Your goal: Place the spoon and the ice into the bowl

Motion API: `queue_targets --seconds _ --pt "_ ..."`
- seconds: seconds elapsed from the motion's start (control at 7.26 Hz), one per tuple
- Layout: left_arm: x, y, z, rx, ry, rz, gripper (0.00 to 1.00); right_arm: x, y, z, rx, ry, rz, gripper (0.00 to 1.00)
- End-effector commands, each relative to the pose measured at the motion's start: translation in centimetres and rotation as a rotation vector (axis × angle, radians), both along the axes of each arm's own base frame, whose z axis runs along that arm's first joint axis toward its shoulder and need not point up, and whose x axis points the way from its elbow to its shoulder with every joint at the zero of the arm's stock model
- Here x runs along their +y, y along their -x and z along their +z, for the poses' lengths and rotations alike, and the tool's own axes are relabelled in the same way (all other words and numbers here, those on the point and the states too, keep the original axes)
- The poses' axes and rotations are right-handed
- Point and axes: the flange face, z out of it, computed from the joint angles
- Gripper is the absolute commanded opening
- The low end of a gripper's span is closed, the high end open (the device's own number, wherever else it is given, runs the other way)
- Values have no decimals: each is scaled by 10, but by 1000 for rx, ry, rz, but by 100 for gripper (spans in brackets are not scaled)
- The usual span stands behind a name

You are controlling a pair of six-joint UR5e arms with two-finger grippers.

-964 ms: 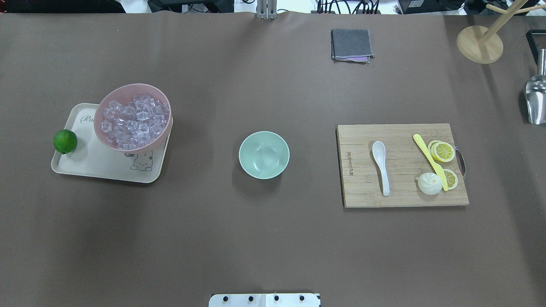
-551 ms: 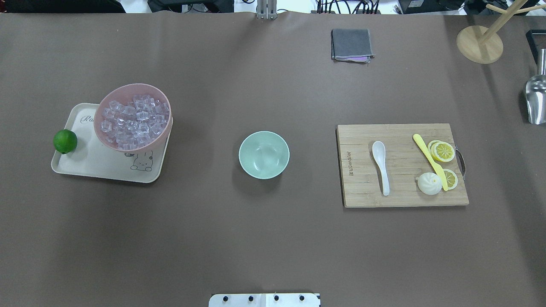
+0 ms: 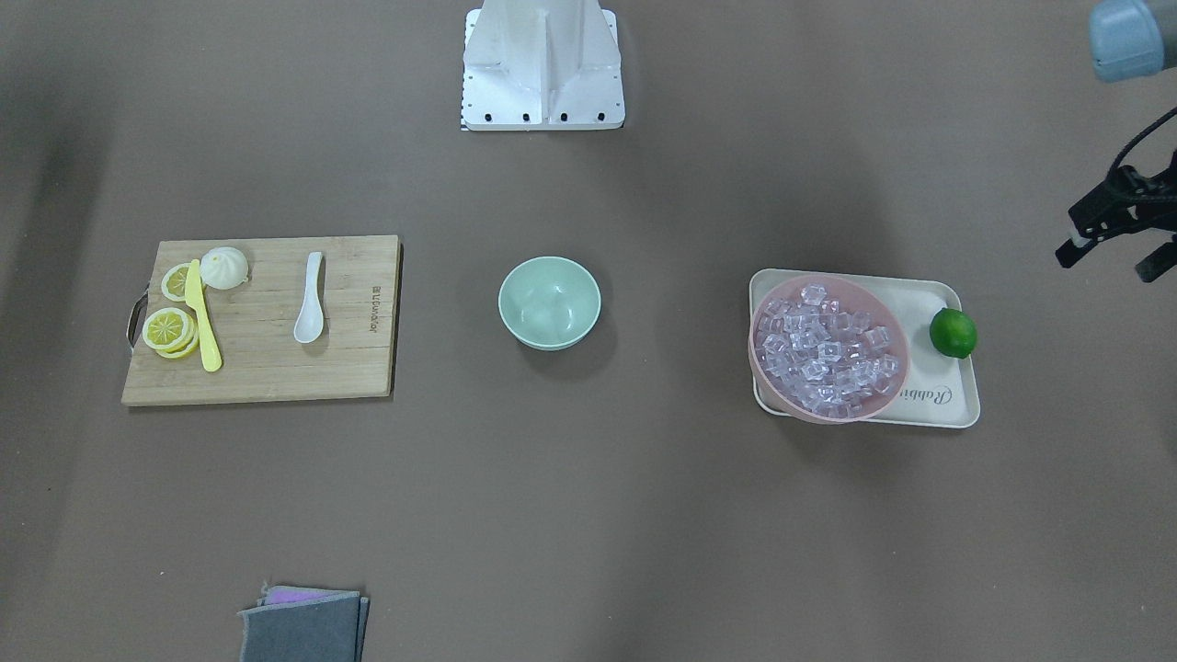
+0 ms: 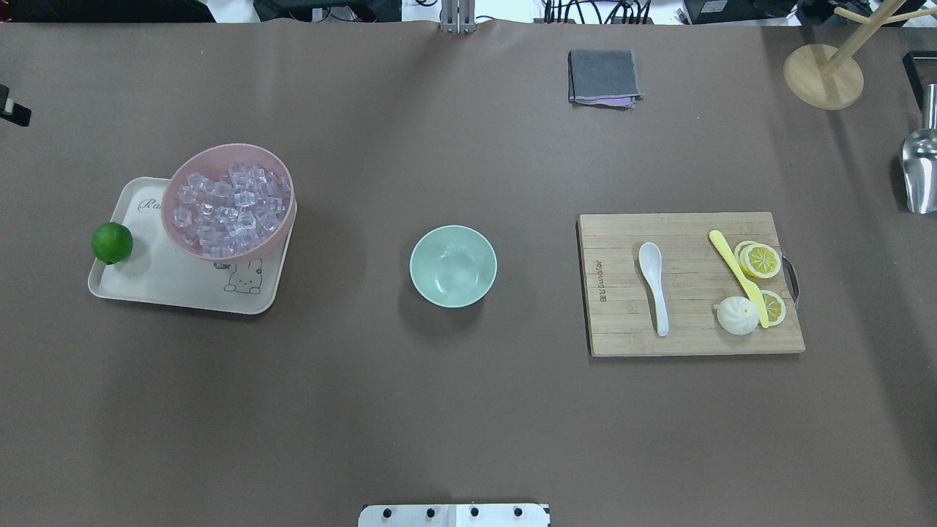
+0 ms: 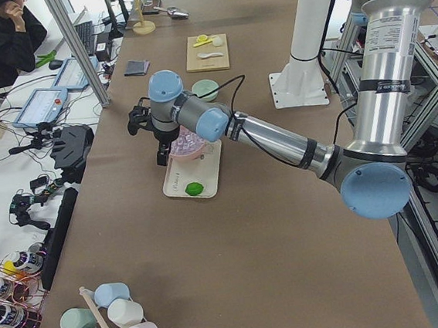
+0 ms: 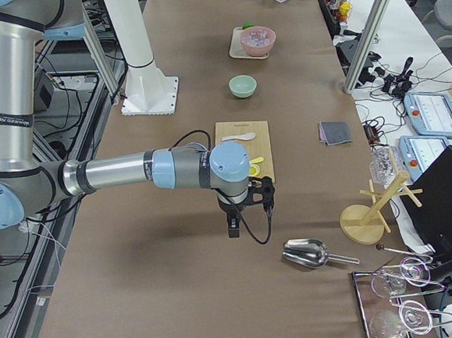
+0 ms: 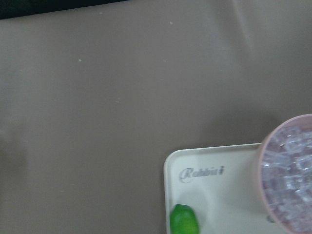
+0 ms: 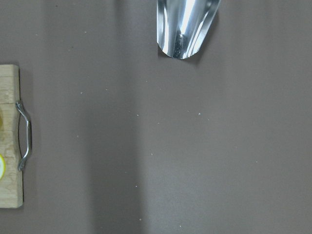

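Note:
The white spoon [image 4: 654,285] lies on the wooden cutting board [image 4: 688,344], right of centre; it also shows in the front view [image 3: 310,299]. The ice [image 4: 228,201] fills a pink bowl [image 4: 285,219] on a cream tray [image 4: 168,285] at the left. The mint-green bowl [image 4: 453,265] stands empty at the table's middle. My left gripper [image 3: 1111,262] hovers open and empty beyond the tray's outer side; only its tip [image 4: 11,110] shows overhead. My right gripper [image 6: 233,227] hangs right of the board near a metal scoop, and it is open.
On the board lie a yellow knife [image 4: 738,277], lemon slices [image 4: 761,260] and a white bun [image 4: 736,315]. A lime [image 4: 112,242] sits on the tray. A grey cloth [image 4: 603,76], a wooden stand [image 4: 823,75] and the metal scoop [image 4: 919,172] are at the back and right.
A black tip of my left gripper has come into the overhead view at the left edge. Nothing on the table has moved.

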Motion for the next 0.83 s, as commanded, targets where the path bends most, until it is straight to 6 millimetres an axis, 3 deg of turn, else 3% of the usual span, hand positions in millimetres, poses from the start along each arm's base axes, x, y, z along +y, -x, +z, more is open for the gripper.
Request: queue_targets --seconds 0.0,0.28,0.55,0.69 --pt "-4 -39 -5 -82 57 -118 98 -28 7 -4 -15 -20 -12 100" --pt "-14 -47 -22 -86 77 -208 98 -29 9 15 -56 21 -11 100" --pt "-7 -132 -41 -135 86 -278 98 -34 13 18 -106 -2 -10 100" --pt "-10 -157 -43 -142 97 -284 98 -35 14 15 -125 10 2 100"
